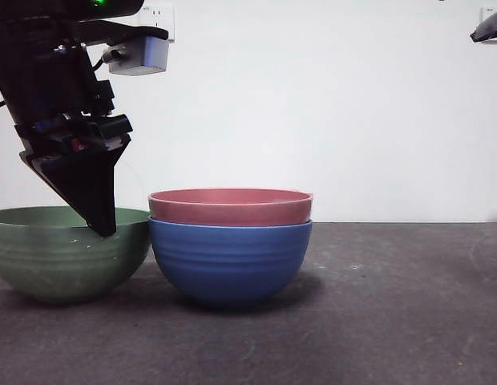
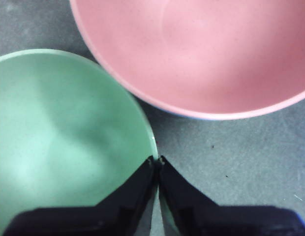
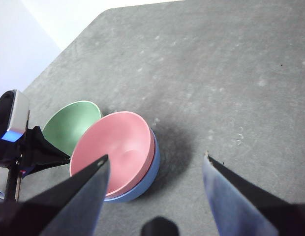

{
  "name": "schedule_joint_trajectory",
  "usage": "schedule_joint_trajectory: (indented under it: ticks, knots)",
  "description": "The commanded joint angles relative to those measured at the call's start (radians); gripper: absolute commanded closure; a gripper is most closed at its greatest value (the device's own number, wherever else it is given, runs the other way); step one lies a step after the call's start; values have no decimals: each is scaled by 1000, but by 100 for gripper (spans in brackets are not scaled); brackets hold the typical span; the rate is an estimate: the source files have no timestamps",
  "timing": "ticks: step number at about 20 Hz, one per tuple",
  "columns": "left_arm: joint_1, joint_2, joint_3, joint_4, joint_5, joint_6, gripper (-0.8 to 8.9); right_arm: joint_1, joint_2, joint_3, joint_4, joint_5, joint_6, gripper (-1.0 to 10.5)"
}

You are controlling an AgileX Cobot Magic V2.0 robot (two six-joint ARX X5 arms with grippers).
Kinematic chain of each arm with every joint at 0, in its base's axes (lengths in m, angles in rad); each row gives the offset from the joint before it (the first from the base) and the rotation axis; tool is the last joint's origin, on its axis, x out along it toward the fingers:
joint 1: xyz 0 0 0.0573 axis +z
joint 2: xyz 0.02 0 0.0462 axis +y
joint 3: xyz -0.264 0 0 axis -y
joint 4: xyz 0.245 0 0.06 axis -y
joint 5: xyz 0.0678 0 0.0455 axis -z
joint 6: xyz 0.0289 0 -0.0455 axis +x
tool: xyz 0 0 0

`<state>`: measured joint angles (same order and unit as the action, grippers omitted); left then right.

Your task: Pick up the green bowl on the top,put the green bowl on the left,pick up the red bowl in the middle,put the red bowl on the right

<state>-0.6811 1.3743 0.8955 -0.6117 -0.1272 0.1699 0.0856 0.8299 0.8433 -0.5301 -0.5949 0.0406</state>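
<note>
The left gripper [image 2: 156,160] pinches the ribbed sage-green bowl's [image 1: 64,257] rim beside the pinkish-red bowl [image 1: 230,206]; the right gripper [image 3: 155,164] hangs spread.

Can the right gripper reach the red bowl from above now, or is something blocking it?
Probably yes. The red bowl sits open on top of the blue bowl, nothing covering it. The left gripper is at the green bowl's rim, beside it.

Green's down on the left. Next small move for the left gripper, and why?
Probably open the left gripper and lift clear: its jaws are pinched shut on the green bowl rim, and the bowl already sits on the table beside the red bowl.
</note>
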Motion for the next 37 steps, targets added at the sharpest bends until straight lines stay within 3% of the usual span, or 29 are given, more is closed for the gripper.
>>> schedule_joint_trajectory:
  ticks: [1, 2, 9, 16, 23, 26, 32, 34, 37]
  knots:
    - [2, 4, -3, -13, -3, -10, 593, 3, 2, 3, 4, -2, -5, 634]
    - [2, 3, 2, -29, -9, -14, 501, 3, 2, 3, 4, -2, -5, 633]
    - [0, -93, 201, -258, -26, -151, 499, 96, 90, 63, -7, 27, -5, 632]
    - [41, -377, 312, -261, -25, -170, 500, 386, 450, 380, -267, 333, -77, 632]
    - [283, -576, 312, -417, 58, -156, 500, 563, 780, 574, -310, 583, -84, 649]
    - [334, -593, 312, -486, 74, -144, 500, 565, 877, 573, -286, 597, -84, 729]
    - [336, -592, 312, -519, 106, -144, 501, 563, 975, 573, -263, 594, -84, 737]
    - [336, -592, 312, -517, 106, -144, 501, 570, 975, 573, -260, 595, -84, 856]
    - [336, -592, 312, -506, 106, -144, 501, 572, 970, 573, -261, 598, -84, 926]
